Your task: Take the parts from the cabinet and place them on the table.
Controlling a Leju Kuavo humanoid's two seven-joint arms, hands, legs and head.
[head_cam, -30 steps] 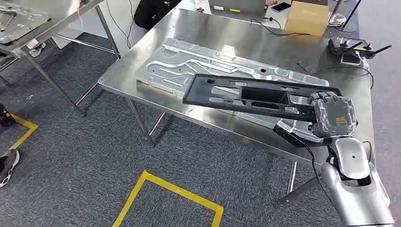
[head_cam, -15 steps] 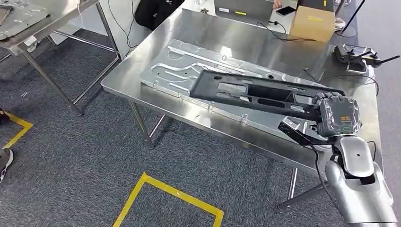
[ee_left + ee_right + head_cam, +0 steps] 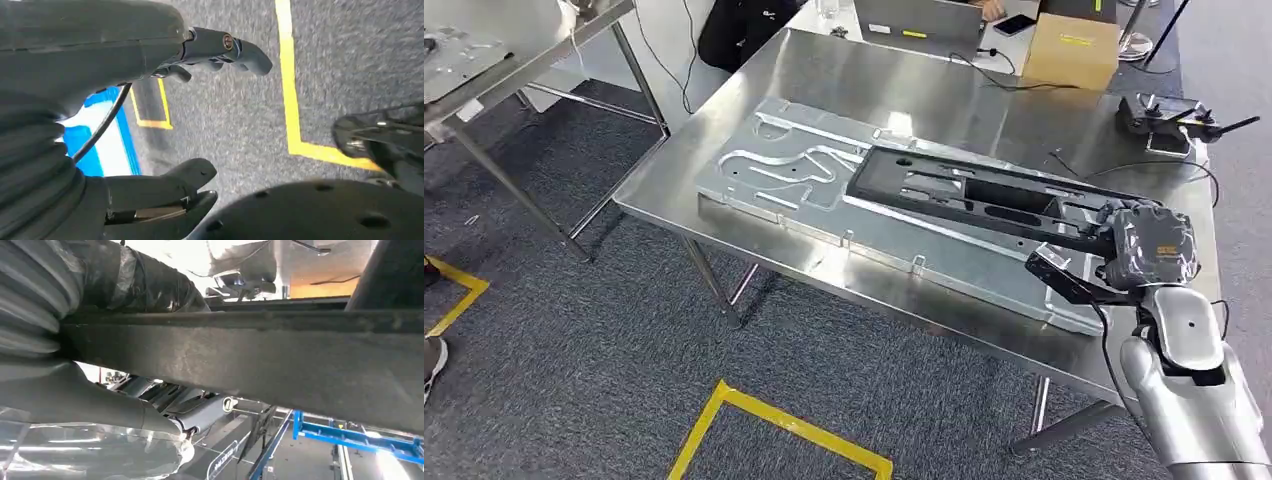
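Observation:
A long black plastic frame part (image 3: 964, 195) lies slanted above a large silver stamped metal panel (image 3: 794, 175) on the steel table (image 3: 944, 90). My right hand (image 3: 1146, 248) grips the frame's near right end; in the right wrist view the black frame (image 3: 260, 360) runs as a dark bar across the hand (image 3: 75, 405). My left hand (image 3: 165, 125) hangs over the grey carpet with fingers apart and nothing in it.
A cardboard box (image 3: 1072, 48), a laptop (image 3: 919, 15) and a black controller with cables (image 3: 1169, 110) sit at the table's far side. Another steel table (image 3: 484, 55) stands at the left. Yellow tape lines (image 3: 774, 425) mark the carpet. A seated person in black (image 3: 744, 30) is behind.
The camera has shifted. My right hand has carried the black frame farther over the table, toward the right end of the silver panel.

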